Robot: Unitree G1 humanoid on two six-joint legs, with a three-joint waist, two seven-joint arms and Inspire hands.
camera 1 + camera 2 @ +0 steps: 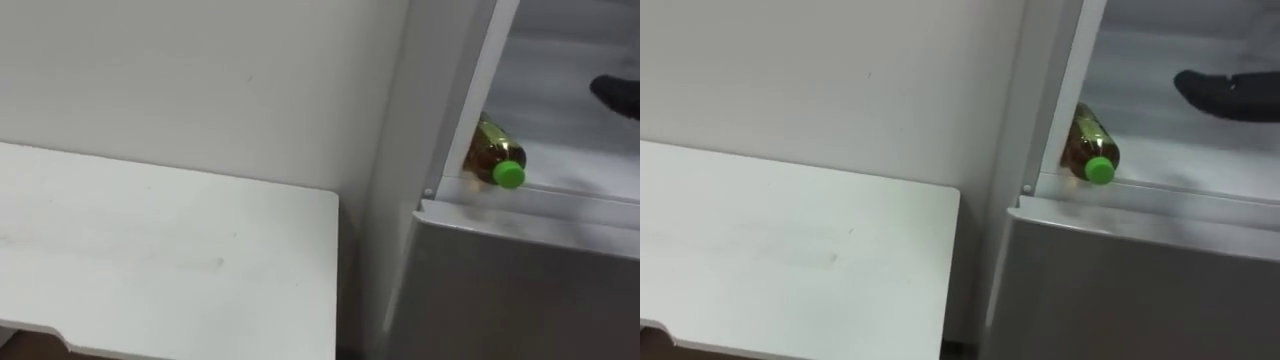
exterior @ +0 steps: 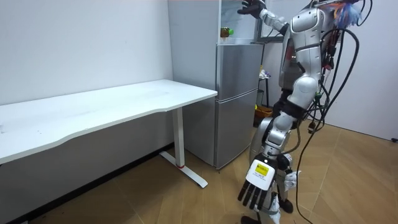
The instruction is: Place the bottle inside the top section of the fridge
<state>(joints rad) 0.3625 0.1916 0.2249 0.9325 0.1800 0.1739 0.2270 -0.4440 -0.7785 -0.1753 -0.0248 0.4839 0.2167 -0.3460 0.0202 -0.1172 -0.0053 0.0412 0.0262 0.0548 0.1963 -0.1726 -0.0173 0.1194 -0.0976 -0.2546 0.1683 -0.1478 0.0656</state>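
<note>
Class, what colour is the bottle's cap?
Bright green cap on the amber bottle; clearest in left eye view.

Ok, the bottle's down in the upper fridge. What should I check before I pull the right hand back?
1. Bottle inside the upper fridge: ok. It lies on its side at the left front corner.
2. Right hand off the bottle: ok. It is open, apart from the bottle and further right.
3. Cap behind the front edge: cannot tell. It points outward, right at the lip.
4. Left hand empty: ok. It hangs open at the robot's side.
5. Upper door free to swing shut: cannot tell.
</note>
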